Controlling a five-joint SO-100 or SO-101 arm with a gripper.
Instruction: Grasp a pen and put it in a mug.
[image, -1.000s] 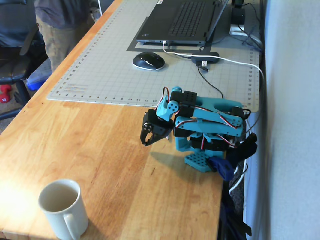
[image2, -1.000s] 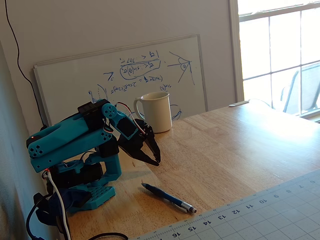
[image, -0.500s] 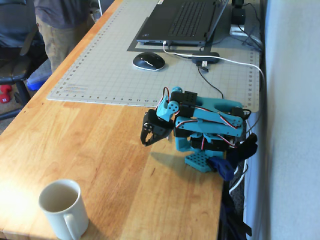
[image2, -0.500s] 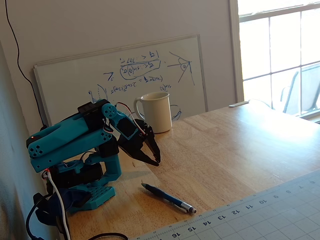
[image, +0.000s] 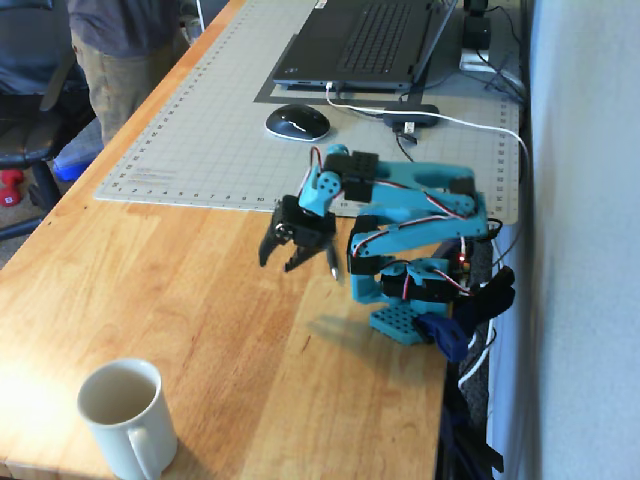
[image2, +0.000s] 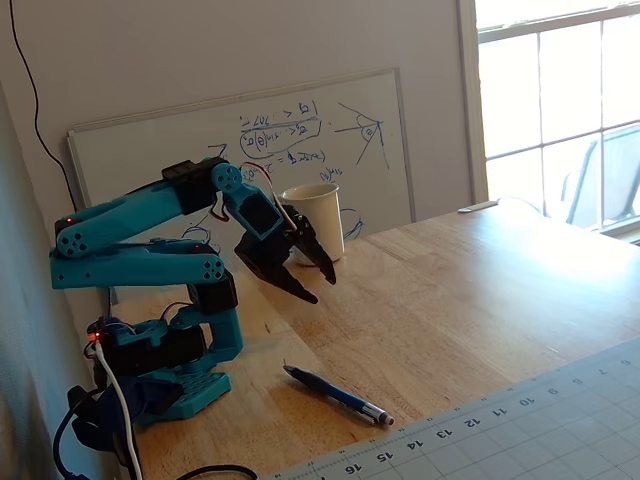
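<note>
A turquoise arm's pincer (image2: 322, 288), spread open and empty, hangs above the wooden desk (image2: 480, 290) near the pen (image2: 335, 395); the mug (image: 125, 415) stands well apart

The table (image: 180, 300) is smooth varnished wood, its grain showing. On it, the mug (image: 125, 418) looks like glazed off-white ceramic, and the pen (image2: 335, 395) glossy dark plastic with a shiny metal tip. The arm (image: 420, 215) above the table is matt blue plastic, its gripper (image: 297, 258) black.
</note>
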